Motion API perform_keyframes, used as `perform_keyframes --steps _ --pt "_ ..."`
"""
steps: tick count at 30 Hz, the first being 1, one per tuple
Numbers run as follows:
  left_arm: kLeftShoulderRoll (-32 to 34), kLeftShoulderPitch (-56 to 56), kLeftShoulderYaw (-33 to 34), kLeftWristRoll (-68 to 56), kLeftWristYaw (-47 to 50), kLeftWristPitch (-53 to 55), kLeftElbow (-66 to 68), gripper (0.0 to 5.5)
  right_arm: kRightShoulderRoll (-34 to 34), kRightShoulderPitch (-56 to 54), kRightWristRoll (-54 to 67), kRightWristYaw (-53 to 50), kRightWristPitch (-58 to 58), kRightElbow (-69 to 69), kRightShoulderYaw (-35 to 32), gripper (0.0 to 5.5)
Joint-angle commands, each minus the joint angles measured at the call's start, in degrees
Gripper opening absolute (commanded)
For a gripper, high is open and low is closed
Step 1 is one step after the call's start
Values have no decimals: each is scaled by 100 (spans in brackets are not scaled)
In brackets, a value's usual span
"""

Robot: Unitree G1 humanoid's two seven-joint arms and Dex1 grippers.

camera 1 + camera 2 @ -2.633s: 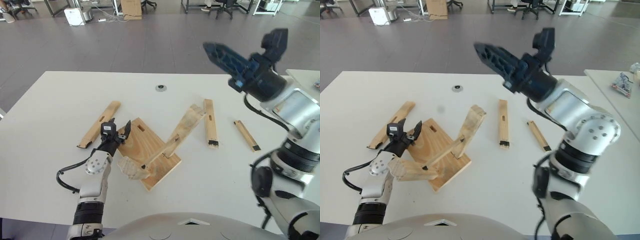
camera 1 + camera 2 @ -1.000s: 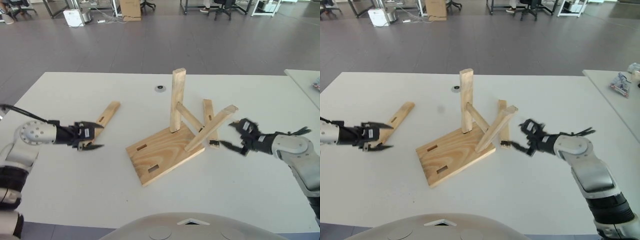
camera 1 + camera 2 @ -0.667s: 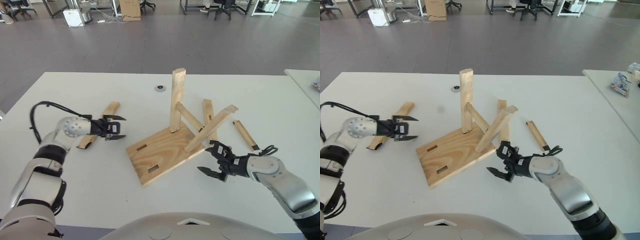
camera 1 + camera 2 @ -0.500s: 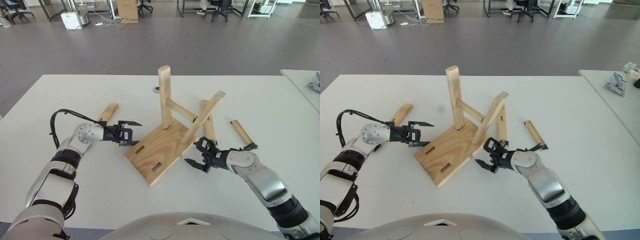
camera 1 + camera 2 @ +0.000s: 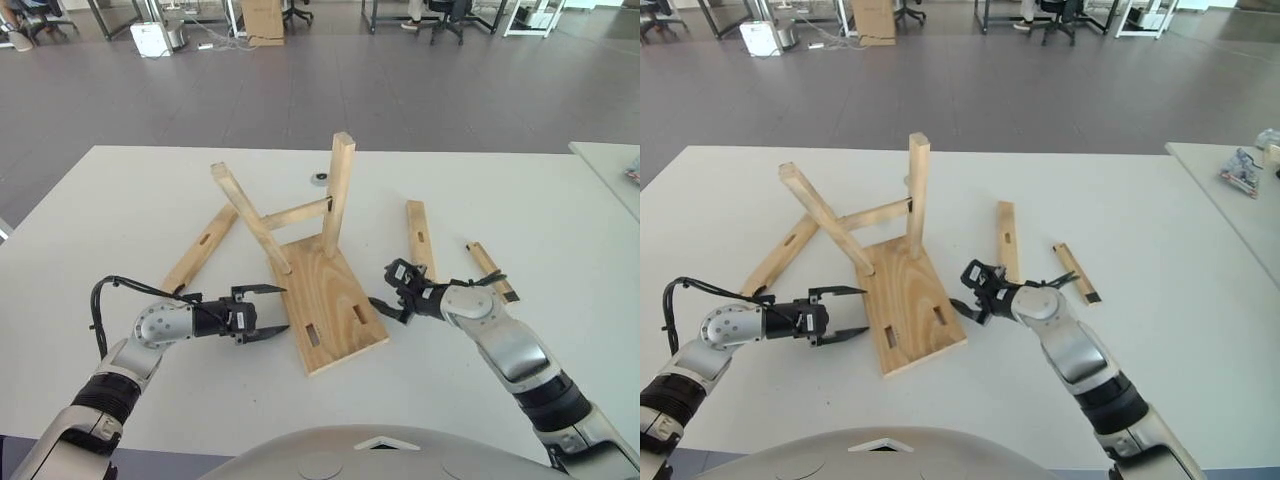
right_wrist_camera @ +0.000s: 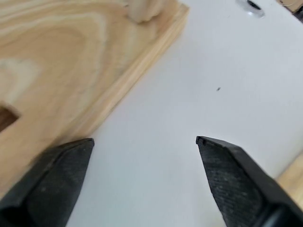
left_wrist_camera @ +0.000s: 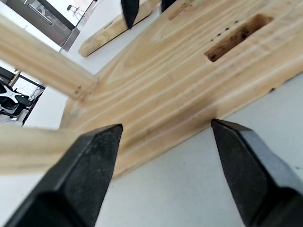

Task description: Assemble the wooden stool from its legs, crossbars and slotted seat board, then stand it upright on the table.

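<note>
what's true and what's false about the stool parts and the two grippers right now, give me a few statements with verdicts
1. The seat board lies flat on the table with two legs standing in it. True.
2. Both grippers are shut on the seat board. False: the left gripper and the right gripper are open, one at each side edge of the board.
3. Every slot in the board is filled. False: two slots are empty.
4. One loose leg lies left of the board, another loose leg right of it. True.
5. The right gripper holds the short crossbar. False: it lies on the table.
</note>
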Motion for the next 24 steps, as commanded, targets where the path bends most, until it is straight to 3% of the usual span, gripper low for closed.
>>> perform_keyframes --steps 1,4,7,8,11,15,24 --pt "-104 -81 -139 472 40 280 355 347 62 96 202 198 160 -205 95 406" --pt "-218 -319 104 300 277 435 542 347 585 -282 366 -455 423 -41 -807 406" --pt "-1101 -195 1524 -2418 1276 2657 -354 347 972 -823 1001 -961 689 208 -2360 406" --pt "-1351 -164 1959 -3098 2074 3618 -746 347 1025 -1043 1207 -1146 674 430 -2907 406" --pt "-1690 -75 2469 -3738 3302 4776 -1671 347 953 -1352 1101 -1912 95 1070 -3854 406" --pt "-1870 334 2848 -3775 4098 5615 -2415 347 426 -913 473 -2610 -511 2300 -4348 406" --pt "-1921 306 3125 -3943 4250 6744 -3215 347 312 -3 1287 -1304 297 2103 -4045 406"
